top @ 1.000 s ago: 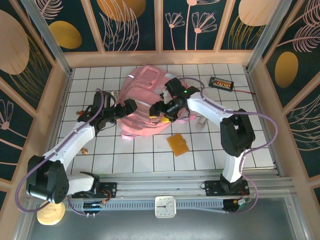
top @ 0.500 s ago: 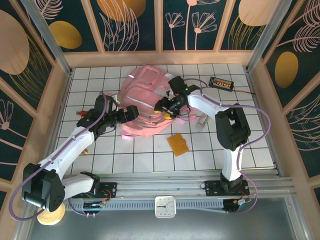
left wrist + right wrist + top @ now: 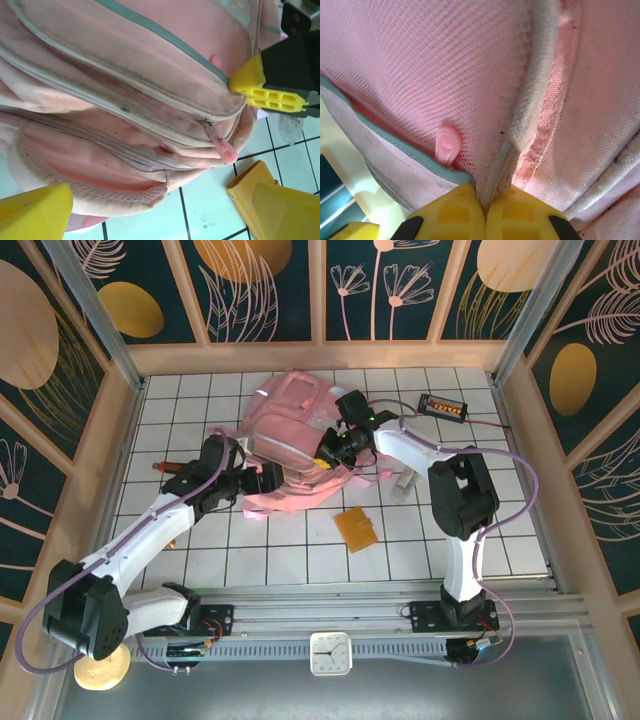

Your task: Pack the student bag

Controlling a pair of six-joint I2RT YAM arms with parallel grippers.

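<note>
1. Top external view: the student bag (image 3: 290, 415) lies flat on the desk (image 3: 500, 530), near the middle of its far edge. The right gripper (image 3: 326, 449) sits on the bag's right flank and the left gripper (image 3: 268, 478) at its near-left side. I judge they flank it so one can steady the bag while the other works an opening. A yellow wallet (image 3: 356, 529) lies on the desk just nearer than the bag, not yet packed.
2. Left wrist view: the left gripper (image 3: 160, 210) is released. Its fingers (image 3: 35, 212) are spread wide, with the bag's lower pocket ahead of them and nothing held. A pink zip pull (image 3: 223, 148) hangs at the end of a closed zip. The right gripper (image 3: 255, 87) bears on the seam above it.
3. Right wrist view: the right gripper (image 3: 483, 202) is clenched on a ridge of bag fabric beside a zip line, its pads (image 3: 452, 214) meeting on it. I judge this pinch is meant to lift the panel and open a compartment. Risk noted: the thin fold may slip free.
</note>
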